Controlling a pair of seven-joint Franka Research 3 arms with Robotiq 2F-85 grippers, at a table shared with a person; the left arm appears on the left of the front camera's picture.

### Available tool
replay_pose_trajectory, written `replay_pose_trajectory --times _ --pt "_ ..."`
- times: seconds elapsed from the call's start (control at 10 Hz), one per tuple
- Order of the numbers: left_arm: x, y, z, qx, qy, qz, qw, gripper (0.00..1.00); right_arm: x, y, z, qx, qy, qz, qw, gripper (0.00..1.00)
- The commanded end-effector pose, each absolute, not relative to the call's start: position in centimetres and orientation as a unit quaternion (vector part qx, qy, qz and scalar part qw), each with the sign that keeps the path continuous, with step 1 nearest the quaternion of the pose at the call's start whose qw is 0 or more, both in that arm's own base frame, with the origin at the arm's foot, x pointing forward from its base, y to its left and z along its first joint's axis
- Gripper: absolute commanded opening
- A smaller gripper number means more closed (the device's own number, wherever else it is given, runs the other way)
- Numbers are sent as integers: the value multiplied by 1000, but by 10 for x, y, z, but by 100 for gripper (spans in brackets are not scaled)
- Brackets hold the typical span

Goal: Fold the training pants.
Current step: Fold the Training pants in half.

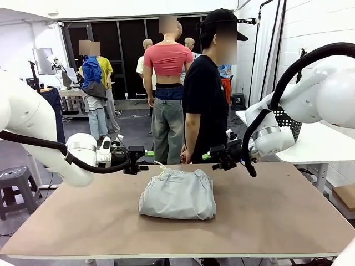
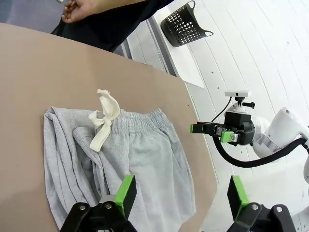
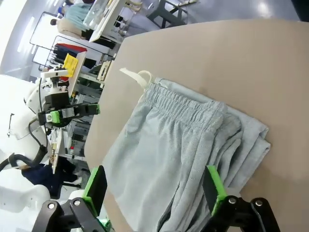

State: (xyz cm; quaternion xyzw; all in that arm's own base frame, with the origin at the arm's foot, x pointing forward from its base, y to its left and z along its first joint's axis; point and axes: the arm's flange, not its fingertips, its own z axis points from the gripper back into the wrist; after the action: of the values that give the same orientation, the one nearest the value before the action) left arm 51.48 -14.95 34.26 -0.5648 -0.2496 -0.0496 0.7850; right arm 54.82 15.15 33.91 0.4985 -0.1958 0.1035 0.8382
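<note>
The training pants [image 1: 177, 194] lie folded into a compact light grey bundle in the middle of the brown table [image 1: 277, 216]. Their gathered waistband is at the far side, and the white drawstring [image 2: 104, 121] spills out past it. My left gripper [image 1: 145, 159] hovers open just left of the waistband, above the table. My right gripper [image 1: 211, 158] hovers open just right of it. In the left wrist view the pants [image 2: 130, 159] lie beneath my open left gripper [image 2: 182, 193], with the right gripper [image 2: 212, 131] farther off. The right wrist view has the pants [image 3: 178, 145] under my open right gripper [image 3: 154, 188].
A person in black [image 1: 205, 105] stands at the far edge, one hand [image 2: 79, 8] near the table. A white side table [image 1: 321, 144] with a black perforated basket [image 2: 186, 26] is at the right. A grey stool [image 1: 14, 183] stands at the left.
</note>
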Motion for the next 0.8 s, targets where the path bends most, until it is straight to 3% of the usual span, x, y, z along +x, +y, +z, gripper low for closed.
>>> replay_pose_trajectory --times 0.0,0.7 --pt "520 -152 339 -566 -247 -50 785 100 549 149 335 510 -190 99 833 100" --pt "520 -152 339 -566 -247 -50 785 100 549 149 335 510 -190 99 833 100"
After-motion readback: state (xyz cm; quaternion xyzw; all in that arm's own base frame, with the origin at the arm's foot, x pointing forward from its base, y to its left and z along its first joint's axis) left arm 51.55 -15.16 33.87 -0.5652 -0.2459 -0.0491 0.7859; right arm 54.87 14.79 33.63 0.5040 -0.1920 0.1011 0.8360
